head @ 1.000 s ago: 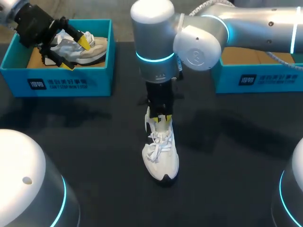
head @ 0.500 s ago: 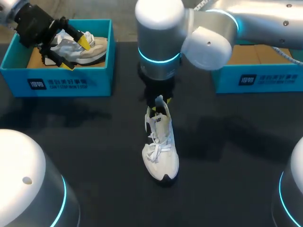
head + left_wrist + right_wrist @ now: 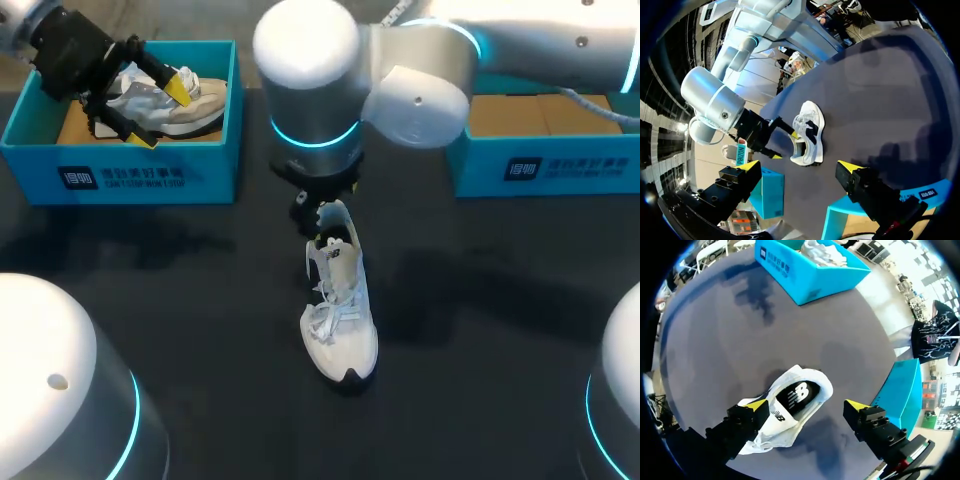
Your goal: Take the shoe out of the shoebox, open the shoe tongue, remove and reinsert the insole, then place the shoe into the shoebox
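Note:
A white lace-up shoe (image 3: pixel 340 305) stands upright on the dark table, toe toward the front edge. In the right wrist view the shoe (image 3: pixel 790 412) shows its dark insole through the collar. My right gripper (image 3: pixel 322 222) hangs just above the heel. It is open (image 3: pixel 806 407), fingers wide on either side of the collar, holding nothing. My left gripper (image 3: pixel 160 110) is open over the left blue shoebox (image 3: pixel 130 165), straddling a grey-white shoe (image 3: pixel 185 105) that lies inside. From the left wrist view (image 3: pixel 800 167) the white shoe (image 3: pixel 807 132) lies well ahead.
A second blue shoebox (image 3: pixel 540 160) with a cardboard floor stands at the back right, under my right arm. The right wrist view shows both boxes: the left one (image 3: pixel 805 275) beyond the shoe and the right one (image 3: pixel 902 390) beside the gripper.
My right gripper has opened wide and pulled up and back off the shoe's heel, the arm swinging slightly left. The shoe stays standing. My left arm has not moved.

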`<action>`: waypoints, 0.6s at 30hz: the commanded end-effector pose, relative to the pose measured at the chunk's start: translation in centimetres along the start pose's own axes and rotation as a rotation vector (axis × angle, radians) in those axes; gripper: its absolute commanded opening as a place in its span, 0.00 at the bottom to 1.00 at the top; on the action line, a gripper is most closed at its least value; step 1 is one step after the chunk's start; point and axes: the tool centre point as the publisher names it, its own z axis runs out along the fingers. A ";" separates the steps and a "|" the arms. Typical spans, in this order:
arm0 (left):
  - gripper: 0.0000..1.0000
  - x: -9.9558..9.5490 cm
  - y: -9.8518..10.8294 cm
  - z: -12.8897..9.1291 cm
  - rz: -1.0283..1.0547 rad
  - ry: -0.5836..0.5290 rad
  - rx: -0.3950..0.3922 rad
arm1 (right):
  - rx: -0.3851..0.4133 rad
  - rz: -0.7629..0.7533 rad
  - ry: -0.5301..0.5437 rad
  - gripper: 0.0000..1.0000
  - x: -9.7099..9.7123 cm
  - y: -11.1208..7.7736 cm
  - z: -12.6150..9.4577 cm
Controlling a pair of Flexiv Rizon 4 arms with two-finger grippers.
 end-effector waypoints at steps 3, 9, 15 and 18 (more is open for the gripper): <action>1.00 0.0 0.0 0.0 0.001 0.002 0.000 | 0.009 0.001 -0.009 1.00 0.3 0.4 0.0; 1.00 0.0 0.0 0.0 0.001 0.002 0.000 | -0.011 -0.032 -0.008 1.00 0.2 0.2 0.4; 1.00 0.0 0.0 0.0 0.001 0.002 0.000 | -0.017 -0.214 0.026 1.00 -1.5 -0.1 0.9; 1.00 0.0 0.0 0.0 0.001 0.002 0.000 | -0.012 -0.293 0.040 1.00 -2.4 0.0 1.0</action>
